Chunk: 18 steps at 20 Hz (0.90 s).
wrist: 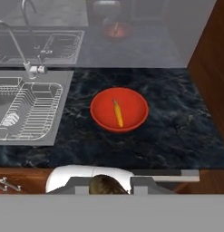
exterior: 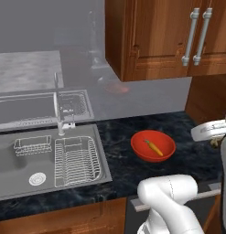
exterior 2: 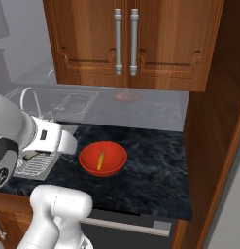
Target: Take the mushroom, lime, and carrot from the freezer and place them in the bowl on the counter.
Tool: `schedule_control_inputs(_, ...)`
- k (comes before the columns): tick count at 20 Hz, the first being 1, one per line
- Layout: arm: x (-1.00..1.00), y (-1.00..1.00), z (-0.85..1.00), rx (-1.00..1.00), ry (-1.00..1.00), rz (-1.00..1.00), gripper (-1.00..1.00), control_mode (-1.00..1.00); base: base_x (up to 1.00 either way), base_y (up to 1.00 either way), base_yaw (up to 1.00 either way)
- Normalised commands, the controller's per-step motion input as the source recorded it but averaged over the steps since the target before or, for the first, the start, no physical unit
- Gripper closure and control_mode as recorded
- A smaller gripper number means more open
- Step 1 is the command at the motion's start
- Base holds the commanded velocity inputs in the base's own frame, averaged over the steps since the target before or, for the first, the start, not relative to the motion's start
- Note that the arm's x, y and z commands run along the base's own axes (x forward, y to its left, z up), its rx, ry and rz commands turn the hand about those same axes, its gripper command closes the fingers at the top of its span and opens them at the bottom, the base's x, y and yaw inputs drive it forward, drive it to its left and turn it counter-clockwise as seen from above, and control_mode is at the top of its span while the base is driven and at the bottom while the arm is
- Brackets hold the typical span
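Observation:
The glossy red-orange bowl (exterior: 153,145) (exterior 2: 103,158) (wrist: 119,110) stands on the dark marbled counter (exterior: 119,160) (exterior 2: 150,175) (wrist: 177,131). The orange carrot (exterior: 154,147) (exterior 2: 100,160) (wrist: 118,114) lies inside it. My gripper (wrist: 107,186) hovers above the counter's front edge, short of the bowl, shut on a small brownish lump, the mushroom (wrist: 105,184) (exterior: 216,141). In the right base view the gripper (exterior 2: 36,156) is left of the bowl. The lime is out of view.
A steel sink (exterior: 23,151) (wrist: 4,90) with a draining rack (exterior: 75,160) and a tap (exterior: 59,114) lies left of the bowl. Wooden wall cabinets (exterior 2: 126,44) hang above. A tall wooden side panel (exterior 2: 214,121) bounds the counter on the right.

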Motion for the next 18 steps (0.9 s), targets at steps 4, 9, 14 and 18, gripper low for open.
schedule_control_inputs(4,0.76,0.00,-0.38,0.00,0.00,0.00,1.00,-1.00,0.00,0.00,0.00)
schedule_control_inputs(9,0.69,-0.01,-0.62,0.00,0.01,0.00,1.00,-1.00,0.00,0.00,0.00)
schedule_control_inputs(14,0.68,0.00,-0.67,0.00,0.02,0.00,1.00,-1.00,0.00,0.00,0.00)
schedule_control_inputs(18,0.64,0.00,-0.62,0.00,0.07,0.00,1.00,-1.00,0.00,0.00,0.00)
